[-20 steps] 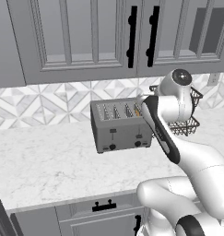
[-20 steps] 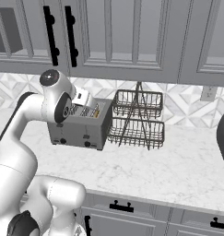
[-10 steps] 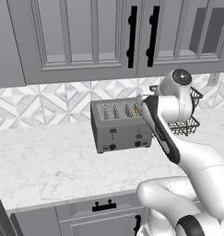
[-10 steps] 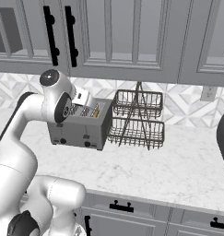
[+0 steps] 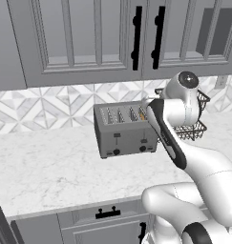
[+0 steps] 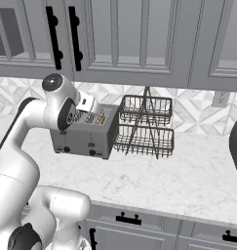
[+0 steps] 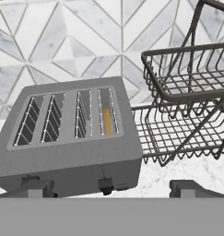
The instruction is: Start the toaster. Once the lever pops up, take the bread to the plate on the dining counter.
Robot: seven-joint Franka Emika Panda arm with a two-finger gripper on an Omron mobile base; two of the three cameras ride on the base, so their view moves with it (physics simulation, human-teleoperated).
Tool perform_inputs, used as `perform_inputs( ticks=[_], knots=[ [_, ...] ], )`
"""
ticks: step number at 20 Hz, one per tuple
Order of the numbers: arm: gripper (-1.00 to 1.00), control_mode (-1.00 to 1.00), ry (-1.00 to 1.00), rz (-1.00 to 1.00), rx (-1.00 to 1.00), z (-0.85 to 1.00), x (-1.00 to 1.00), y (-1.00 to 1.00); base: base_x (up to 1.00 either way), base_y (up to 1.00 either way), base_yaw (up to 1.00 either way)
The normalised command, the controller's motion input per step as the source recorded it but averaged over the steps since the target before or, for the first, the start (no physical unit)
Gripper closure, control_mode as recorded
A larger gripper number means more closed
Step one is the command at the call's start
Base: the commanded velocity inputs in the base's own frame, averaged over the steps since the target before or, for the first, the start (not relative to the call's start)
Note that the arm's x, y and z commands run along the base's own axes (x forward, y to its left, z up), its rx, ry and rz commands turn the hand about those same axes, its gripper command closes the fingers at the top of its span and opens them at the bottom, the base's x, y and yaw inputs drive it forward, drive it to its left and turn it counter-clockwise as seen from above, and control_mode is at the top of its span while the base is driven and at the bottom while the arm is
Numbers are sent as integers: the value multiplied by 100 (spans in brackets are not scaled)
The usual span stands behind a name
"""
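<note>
No change is seen against the earlier frames: arm, toaster and rack are placed as before in both base views. In the hand view, the two-finger gripper [image 7: 111, 188] is seen at the bottom edge with its dark tips spread wide, nothing held between them. Just beyond the tips, left of centre, the boxy matte-grey metal toaster [image 7: 72, 143] is seen tilted in the frame, with four top slots and a dark lever at its front lower edge. In the rightmost slot a thin tan-brown bread slice [image 7: 107, 120] is seen, sunk inside the toaster; the other slots look dark. To the right of the toaster, just beside it, a two-tier dark wire rack [image 7: 187, 110] is seen. The toaster is placed on a white marble-look countertop [image 5: 46, 167], centre of the left base view, with two black knobs on its front. Behind, a grey-white diamond-pattern tiled backsplash [image 7: 62, 41] is seen.
</note>
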Motion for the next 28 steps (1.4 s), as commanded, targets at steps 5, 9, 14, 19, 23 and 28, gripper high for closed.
perform_inputs(
  ticks=[5, 9, 14, 19, 23, 28],
  knots=[
    [-100, -100, 0, 0, 0, 0, 0, 0, 0, 0, 0],
    [-100, -100, 0, 0, 0, 0, 0, 0, 0, 0, 0],
    [-100, -100, 0, 0, 0, 0, 0, 0, 0, 0, 0],
    [-100, -100, 0, 0, 0, 0, 0, 0, 0, 0, 0],
    [-100, -100, 0, 0, 0, 0, 0, 0, 0, 0, 0],
    [-100, -100, 0, 0, 0, 0, 0, 0, 0, 0, 0]
  ],
)
